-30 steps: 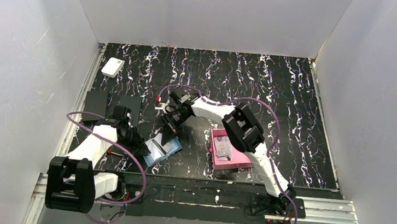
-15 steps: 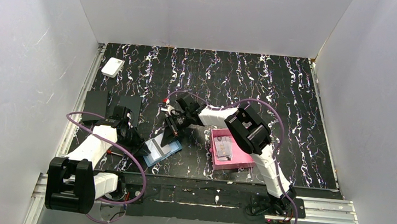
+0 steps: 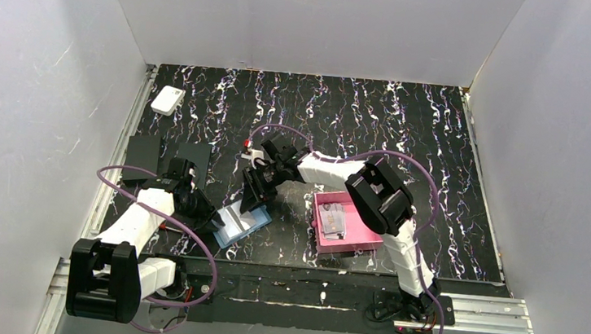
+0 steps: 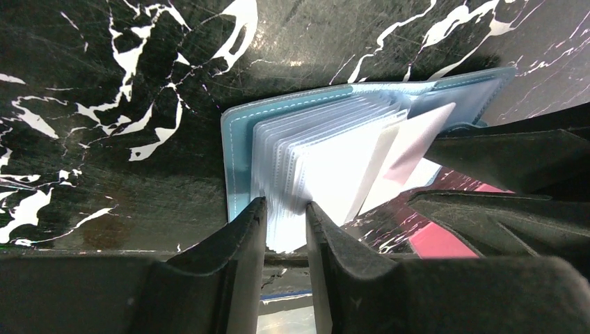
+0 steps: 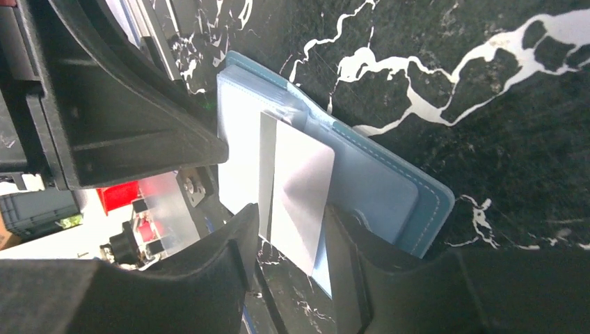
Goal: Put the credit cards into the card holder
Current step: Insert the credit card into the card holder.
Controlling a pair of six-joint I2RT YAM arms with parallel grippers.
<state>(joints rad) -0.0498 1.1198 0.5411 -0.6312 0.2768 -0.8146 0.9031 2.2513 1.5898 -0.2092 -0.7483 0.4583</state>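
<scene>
Insertion step: the right gripper (image 5: 291,250) is open around 1 grey-white card (image 5: 299,188), its tip at a pocket of the open wallet (image 3: 242,223) on the table (image 3: 441,148), near the front. The left gripper (image 4: 285,223) is slightly open around the wallet's sleeves (image 4: 327,160). Next, the card likely needs a straight push in.

We see the teal-blue card holder (image 3: 242,223) lying open on the desk (image 3: 441,148) just left of the pink tray (image 3: 357,238), its pale clear sleeves fanned upward. One grey-white credit card (image 5: 303,188) with a darker stripe tilts over the open holder, its far end at a sleeve mouth. More cards (image 3: 334,220) lie inside the tray.
</scene>
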